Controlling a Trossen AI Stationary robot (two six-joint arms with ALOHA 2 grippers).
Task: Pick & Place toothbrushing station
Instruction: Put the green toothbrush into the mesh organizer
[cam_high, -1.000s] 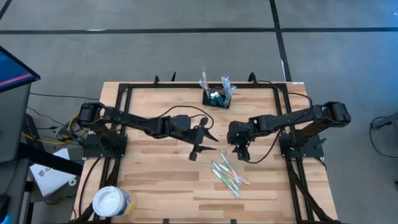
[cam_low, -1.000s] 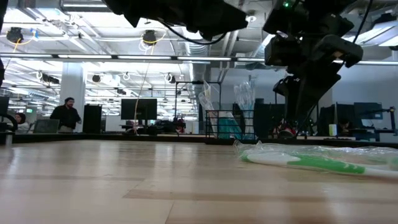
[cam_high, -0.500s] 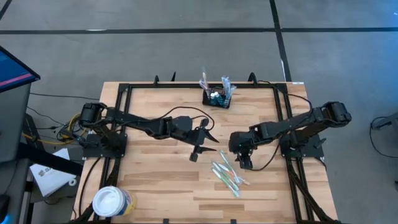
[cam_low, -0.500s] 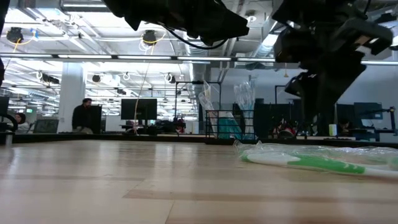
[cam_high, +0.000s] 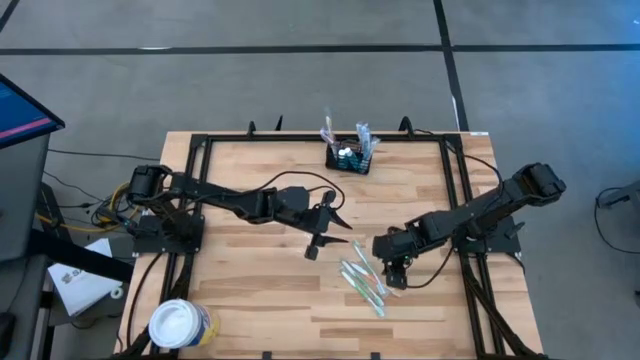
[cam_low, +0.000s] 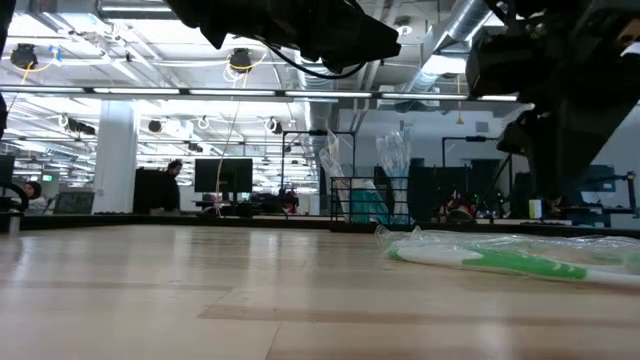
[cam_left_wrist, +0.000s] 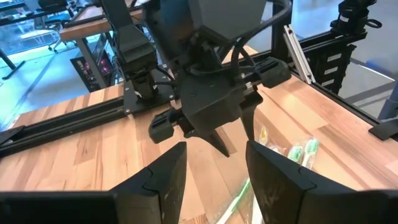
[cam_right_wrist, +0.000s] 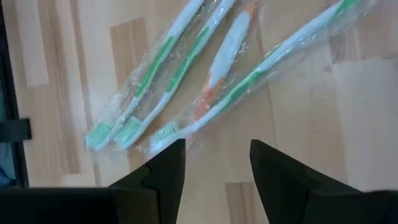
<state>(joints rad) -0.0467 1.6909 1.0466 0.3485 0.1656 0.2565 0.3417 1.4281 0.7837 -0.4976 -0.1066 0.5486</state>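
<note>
Right gripper (cam_high: 397, 268), fingers open, hung over wrapped toothbrushes (cam_right_wrist: 205, 87); left gripper (cam_high: 322, 232), fingers open, waited mid-surface; the caddy (cam_high: 352, 157), at the far edge, looked light and stiff, best gripped by its rim

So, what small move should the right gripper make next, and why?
Probably shift a little left while lowering, then close on one wrapped toothbrush. The right gripper is open and hovers just above the loose toothbrushes on the table, holding nothing. The caddy at the far edge already holds some. The left gripper waits mid-table.
</note>
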